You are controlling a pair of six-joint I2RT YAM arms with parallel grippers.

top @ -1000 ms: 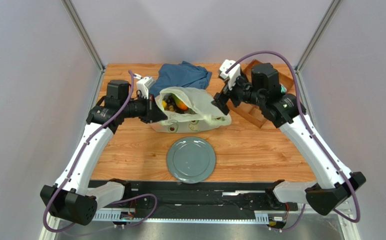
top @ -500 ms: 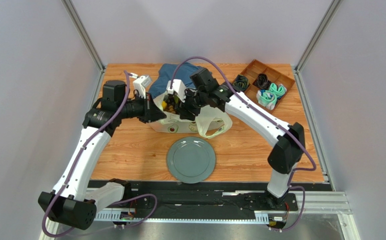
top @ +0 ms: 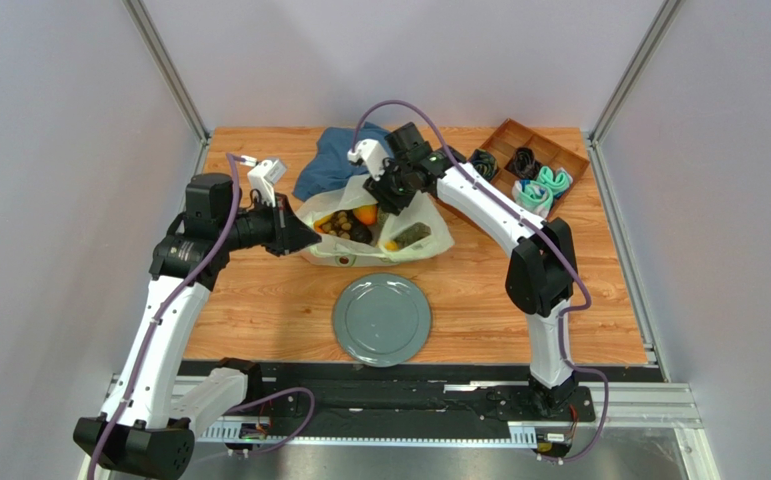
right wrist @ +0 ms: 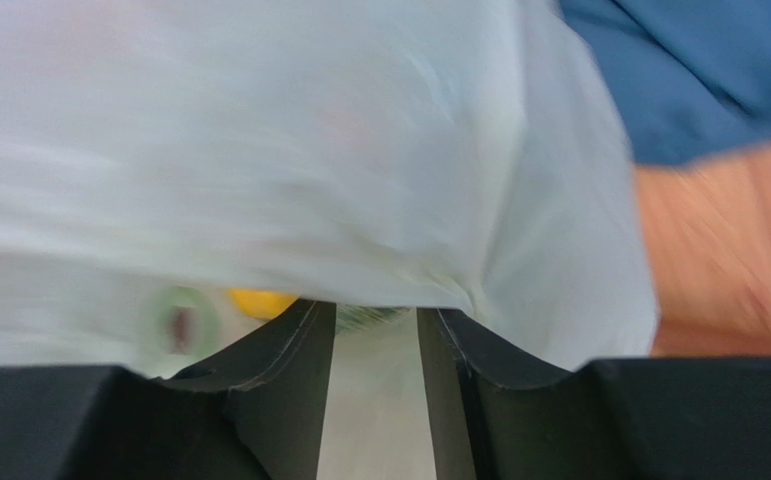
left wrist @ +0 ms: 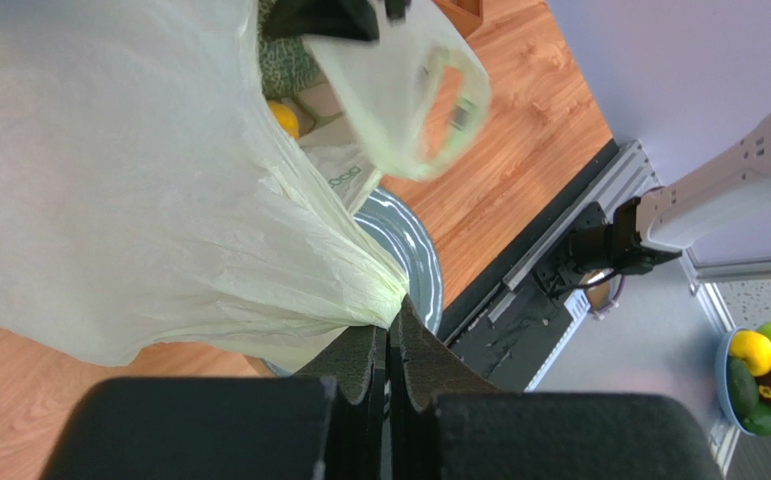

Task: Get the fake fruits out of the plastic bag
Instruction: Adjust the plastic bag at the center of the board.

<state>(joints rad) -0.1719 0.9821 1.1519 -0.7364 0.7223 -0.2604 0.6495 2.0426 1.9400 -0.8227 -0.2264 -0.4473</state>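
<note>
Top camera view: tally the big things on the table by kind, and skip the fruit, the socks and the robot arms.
plastic bag: 1
plate: 1
blue cloth: 1
wooden tray: 1
Total: 4

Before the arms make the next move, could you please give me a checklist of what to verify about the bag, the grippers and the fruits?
1. Left gripper shut on plastic bag edge: ok.
2. Bag mouth open, orange and grapes visible inside: ok.
3. Right gripper holding far rim: cannot tell; its fingers stand apart and the wrist view is blurred.
4. Plate lies in front of bag: ok.
5. Blue cloth outside the bag mouth: ok.
</note>
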